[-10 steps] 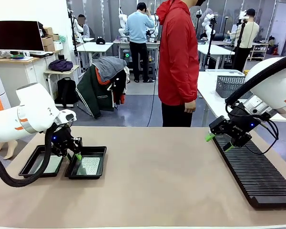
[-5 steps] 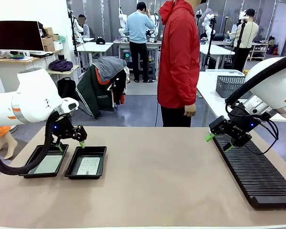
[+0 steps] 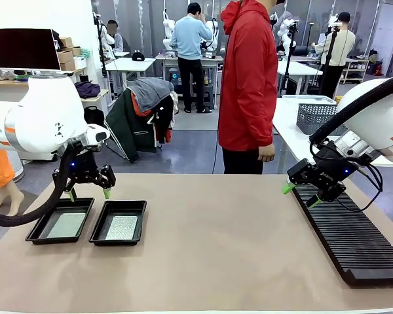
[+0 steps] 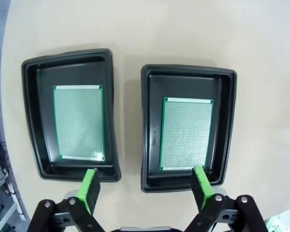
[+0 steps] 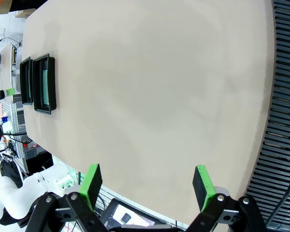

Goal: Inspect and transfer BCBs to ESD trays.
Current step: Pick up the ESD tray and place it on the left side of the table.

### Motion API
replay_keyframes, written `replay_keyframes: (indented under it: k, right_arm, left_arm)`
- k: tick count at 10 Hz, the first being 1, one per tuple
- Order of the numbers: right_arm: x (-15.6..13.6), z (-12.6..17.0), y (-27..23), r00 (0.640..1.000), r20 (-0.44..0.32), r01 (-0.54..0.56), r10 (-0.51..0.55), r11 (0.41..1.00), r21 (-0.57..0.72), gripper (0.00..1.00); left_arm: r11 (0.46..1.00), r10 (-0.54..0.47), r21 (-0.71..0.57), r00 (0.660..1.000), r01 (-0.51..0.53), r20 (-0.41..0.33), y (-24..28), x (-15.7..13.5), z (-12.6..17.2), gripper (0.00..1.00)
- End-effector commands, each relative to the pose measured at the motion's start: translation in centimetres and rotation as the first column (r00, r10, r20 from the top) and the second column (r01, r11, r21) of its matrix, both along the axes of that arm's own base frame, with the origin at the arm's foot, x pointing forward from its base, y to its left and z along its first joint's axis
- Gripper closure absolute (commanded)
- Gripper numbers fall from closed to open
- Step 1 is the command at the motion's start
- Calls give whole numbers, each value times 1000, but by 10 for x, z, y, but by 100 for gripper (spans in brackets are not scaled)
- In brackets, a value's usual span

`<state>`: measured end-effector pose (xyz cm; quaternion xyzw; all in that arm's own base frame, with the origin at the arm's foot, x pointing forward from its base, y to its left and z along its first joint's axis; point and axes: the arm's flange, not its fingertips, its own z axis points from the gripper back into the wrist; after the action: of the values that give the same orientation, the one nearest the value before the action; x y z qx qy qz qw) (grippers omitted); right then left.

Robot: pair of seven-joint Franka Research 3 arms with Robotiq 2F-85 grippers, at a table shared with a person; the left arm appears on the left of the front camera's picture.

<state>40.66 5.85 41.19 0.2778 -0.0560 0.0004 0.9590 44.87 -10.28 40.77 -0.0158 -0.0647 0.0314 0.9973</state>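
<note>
Two black ESD trays sit side by side at the table's left: the left tray and the right tray. A green PCB lies flat in each, one in the left tray and one in the right. My left gripper hangs open above the trays, holding nothing. Looking straight down, the left wrist view shows both trays, both boards and the spread fingers. My right gripper stands open and empty by the rack's far end; its own view shows it over bare table.
A long black ribbed rack lies along the table's right side. A person in a red jacket stands at the far edge. A grey mesh basket sits on a table behind.
My left gripper was low in the right tray; it has opened wide, risen and drawn back to the left, leaving the board lying there. The right arm has not moved.
</note>
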Motion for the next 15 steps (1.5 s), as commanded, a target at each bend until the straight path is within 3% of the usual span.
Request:
replay_keyframes:
  k: [1, 5, 15]
  right_arm:
    - [0, 1, 3, 1000, 0, 14, -14, 1000, 2, 0]
    - [0, 1, 3, 1000, 0, 14, -14, 1000, 2, 0]
    - [0, 1, 3, 1000, 0, 14, -14, 1000, 2, 0]
  left_arm:
    - [999, 18, 36, 999, -17, -30, 1, 2, 10, 0]
    - [999, 5, 34, 998, -2, -62, 4, 4, 16, 0]
    - [1000, 7, 15, 999, -7, -39, 0, 1, 11, 0]
